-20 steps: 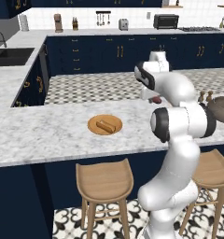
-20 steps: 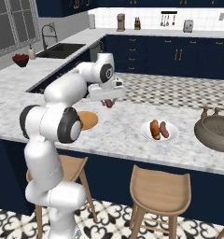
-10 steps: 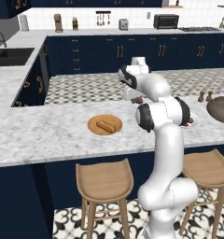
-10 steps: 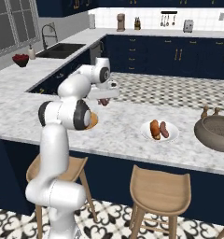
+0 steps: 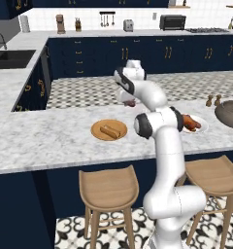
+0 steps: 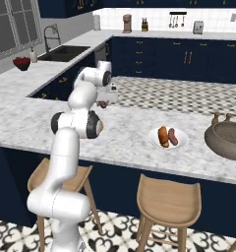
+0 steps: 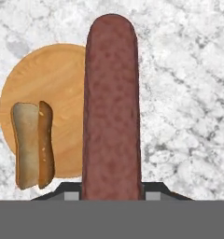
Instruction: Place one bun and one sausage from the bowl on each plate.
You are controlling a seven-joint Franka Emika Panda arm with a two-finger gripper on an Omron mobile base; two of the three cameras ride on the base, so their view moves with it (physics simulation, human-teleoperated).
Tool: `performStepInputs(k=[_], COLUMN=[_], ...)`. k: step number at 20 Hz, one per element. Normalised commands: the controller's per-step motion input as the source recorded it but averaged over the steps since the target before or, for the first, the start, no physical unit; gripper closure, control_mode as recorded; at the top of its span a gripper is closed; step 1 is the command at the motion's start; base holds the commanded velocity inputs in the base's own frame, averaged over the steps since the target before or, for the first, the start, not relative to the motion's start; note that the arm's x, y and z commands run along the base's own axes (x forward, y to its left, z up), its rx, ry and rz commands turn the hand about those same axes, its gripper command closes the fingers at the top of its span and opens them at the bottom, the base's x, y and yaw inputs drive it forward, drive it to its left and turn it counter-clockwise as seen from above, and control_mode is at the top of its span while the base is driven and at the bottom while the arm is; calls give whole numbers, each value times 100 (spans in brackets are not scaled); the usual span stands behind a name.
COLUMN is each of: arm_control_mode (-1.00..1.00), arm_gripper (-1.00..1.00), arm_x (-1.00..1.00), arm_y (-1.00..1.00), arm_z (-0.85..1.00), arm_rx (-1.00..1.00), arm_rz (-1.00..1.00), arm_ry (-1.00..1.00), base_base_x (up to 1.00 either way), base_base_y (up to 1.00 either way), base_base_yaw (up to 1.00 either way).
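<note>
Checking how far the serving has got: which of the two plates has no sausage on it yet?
The tan wooden plate: it carries a bun alone. The white plate already has a bun and a sausage. The gripper holds a sausage above the counter.

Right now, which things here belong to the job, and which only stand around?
Job: gripper holding sausage; wooden plate with bun; white plate with bun and sausage; bowl.
Around: stools, toaster oven, sink.

No readable text, labels, brands, numbers or signs on anything
</note>
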Motion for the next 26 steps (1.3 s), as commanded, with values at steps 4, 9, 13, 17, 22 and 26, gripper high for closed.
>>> performStepInputs(k=[4, 9, 13, 17, 22, 26], arm_control_mode=[-100, -100, -100, -100, -100, -100], arm_gripper=[100, 100, 100, 100, 100, 100], arm_x=[-87, -100, -100, 25, 49, 31], arm_y=[51, -7, -6, 51, 15, 0], arm_z=[-98, -23, -23, -50, -28, -5], arm_rx=[-1, 0, 0, 0, 0, 2], arm_rz=[8, 3, 2, 4, 0, 0], arm_ry=[5, -32, -48, -24, -3, 1], base_base_x=[0, 0, 0, 0, 0, 0], base_base_y=[0, 0, 0, 0, 0, 0], base_base_yaw=[0, 0, 0, 0, 0, 0])
